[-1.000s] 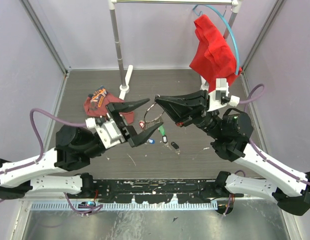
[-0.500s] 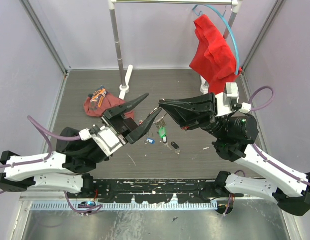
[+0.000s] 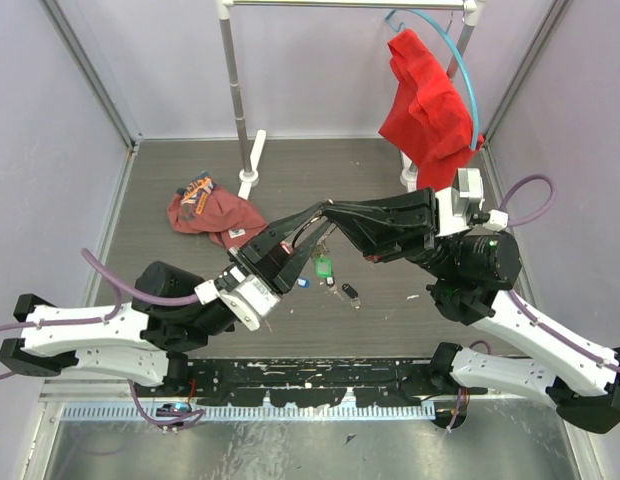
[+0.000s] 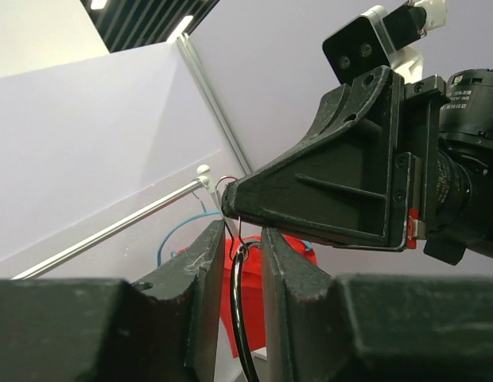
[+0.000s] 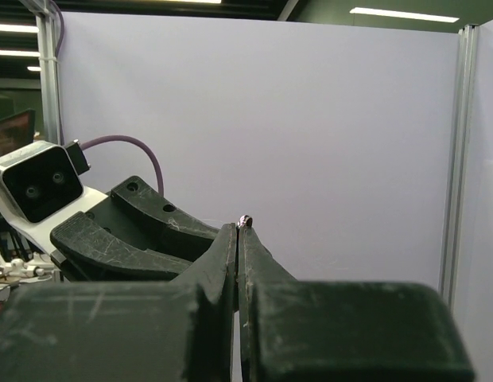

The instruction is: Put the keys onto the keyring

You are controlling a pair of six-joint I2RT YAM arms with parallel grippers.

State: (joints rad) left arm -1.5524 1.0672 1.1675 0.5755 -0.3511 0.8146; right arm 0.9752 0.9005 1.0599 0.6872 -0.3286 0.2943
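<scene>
My right gripper [image 3: 328, 208] is shut on the keyring [image 3: 314, 240], a thin silver wire loop held above the table; a bit of metal shows at its tips in the right wrist view [image 5: 245, 220]. My left gripper [image 3: 315, 217] is raised tip to tip against it. In the left wrist view its jaws [image 4: 240, 235] stand a narrow gap apart, with the thin wire and a dark loop [image 4: 234, 302] between them, touching neither side. Keys with a green tag [image 3: 321, 266] hang from the keyring; keys with a blue tag [image 3: 302, 282] and a black tag [image 3: 348, 292] lie below.
A red cloth [image 3: 428, 100] hangs on a blue hoop hanger [image 3: 462, 60] at the back right. A rack pole [image 3: 233, 90] with a white foot [image 3: 250, 180] stands at the back. A crumpled red patterned cloth [image 3: 205, 208] lies at the left.
My left gripper has risen and swung right to the right gripper's tip, and its jaws have narrowed from wide open to a slim gap around the ring. The right gripper shifted slightly right.
</scene>
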